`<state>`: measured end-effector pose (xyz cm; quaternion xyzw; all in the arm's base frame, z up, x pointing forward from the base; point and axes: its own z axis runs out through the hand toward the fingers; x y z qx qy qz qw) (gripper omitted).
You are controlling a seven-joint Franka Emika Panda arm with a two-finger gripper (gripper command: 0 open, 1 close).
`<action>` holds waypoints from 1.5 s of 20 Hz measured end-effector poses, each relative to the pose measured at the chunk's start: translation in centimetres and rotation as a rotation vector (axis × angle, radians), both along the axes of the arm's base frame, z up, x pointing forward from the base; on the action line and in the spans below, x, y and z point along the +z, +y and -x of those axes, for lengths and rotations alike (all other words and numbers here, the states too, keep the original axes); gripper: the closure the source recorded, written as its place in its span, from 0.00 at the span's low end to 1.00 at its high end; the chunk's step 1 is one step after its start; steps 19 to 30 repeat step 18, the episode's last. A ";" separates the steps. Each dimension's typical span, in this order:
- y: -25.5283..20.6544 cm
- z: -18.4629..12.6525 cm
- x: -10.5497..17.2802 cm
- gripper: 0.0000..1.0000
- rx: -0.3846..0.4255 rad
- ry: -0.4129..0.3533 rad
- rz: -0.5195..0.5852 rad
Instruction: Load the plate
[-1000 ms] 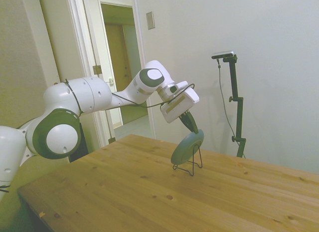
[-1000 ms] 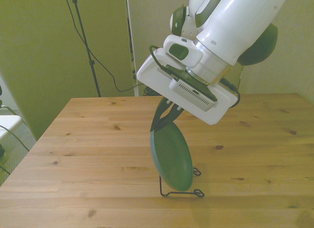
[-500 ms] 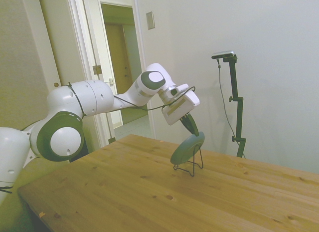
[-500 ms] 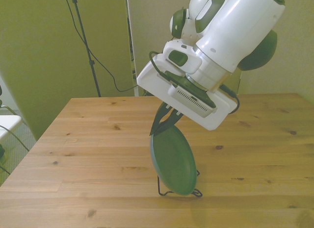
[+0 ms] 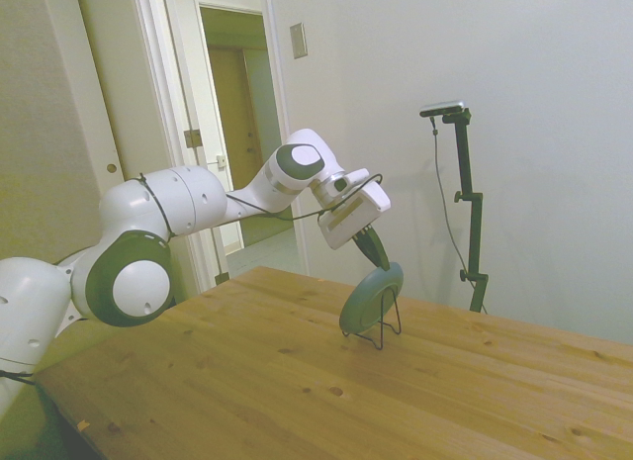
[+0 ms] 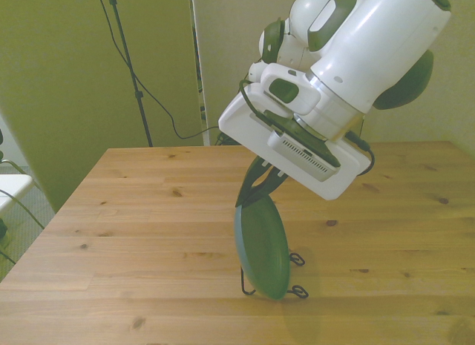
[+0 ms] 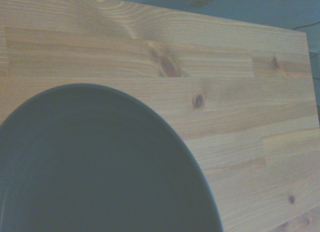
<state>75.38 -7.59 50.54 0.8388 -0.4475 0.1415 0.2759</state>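
The dark teal-green plate (image 5: 371,300) (image 6: 261,245) stands nearly on edge in a thin black wire stand (image 5: 382,330) (image 6: 297,291) near the middle of the wooden table (image 5: 247,381) (image 6: 133,211). Its lower edge rests in the stand's base. My gripper (image 5: 380,261) (image 6: 250,199) reaches down at a slant from above and is shut on the plate's top rim. In the wrist view the plate (image 7: 100,167) fills the lower part of the picture, with the table's boards (image 7: 225,92) beyond it.
Bare wood runs all round the stand out to the table's edges (image 6: 52,211). An open doorway (image 5: 237,163) lies behind the arm in the side view. A plain wall (image 5: 554,134) stands behind the table.
My wrist has shifted a little toward the front view's right. The plate has turned more edge-on in the front view and sits lower in the wire stand.
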 end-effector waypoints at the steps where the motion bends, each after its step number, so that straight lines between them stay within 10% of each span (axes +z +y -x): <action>1: 0.0 0.0 0.0 0.00 0.000 -0.001 0.000; 30: 1.5 1.0 4.0 0.00 -0.010 -0.049 -0.074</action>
